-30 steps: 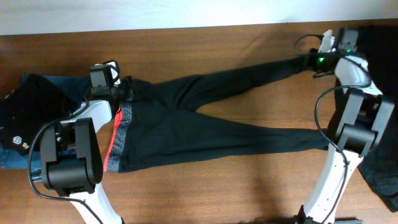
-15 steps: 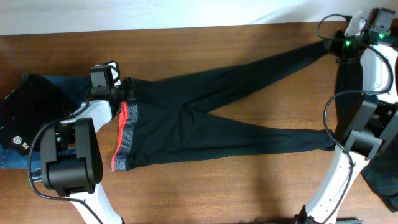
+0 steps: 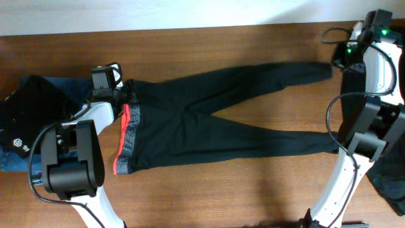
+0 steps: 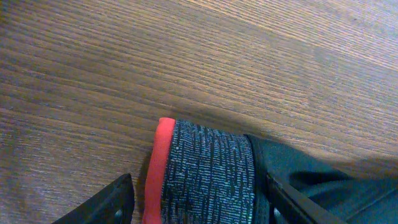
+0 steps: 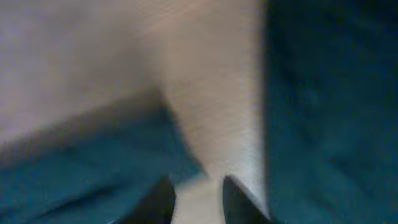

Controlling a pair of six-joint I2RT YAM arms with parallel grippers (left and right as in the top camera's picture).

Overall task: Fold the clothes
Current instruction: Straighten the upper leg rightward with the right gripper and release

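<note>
Long black trousers (image 3: 209, 120) lie flat across the table, with the red-orange, grey-edged waistband (image 3: 125, 136) at the left and the legs pointing right. My left gripper (image 3: 124, 95) is at the waistband's far corner. In the left wrist view its fingers (image 4: 121, 199) stand apart on either side of the waistband (image 4: 205, 168), and the left gripper (image 4: 199, 180) is open. My right gripper (image 3: 340, 62) is just beyond the upper leg's end (image 3: 319, 68). The right wrist view is blurred: the right gripper (image 5: 196, 183) is slightly open with only bare table between its fingers.
A black garment (image 3: 31, 114) lies on blue denim (image 3: 12, 161) at the table's left edge. More dark cloth (image 3: 392, 183) hangs at the right edge. Dark cloth (image 5: 329, 93) fills the right of the right wrist view. Bare wood (image 3: 221, 190) lies in front of the trousers.
The right gripper pulled the upper leg out taut to the far right, then let it go. The leg's end now lies on the table. The waistband shifted slightly right. The left arm stayed put.
</note>
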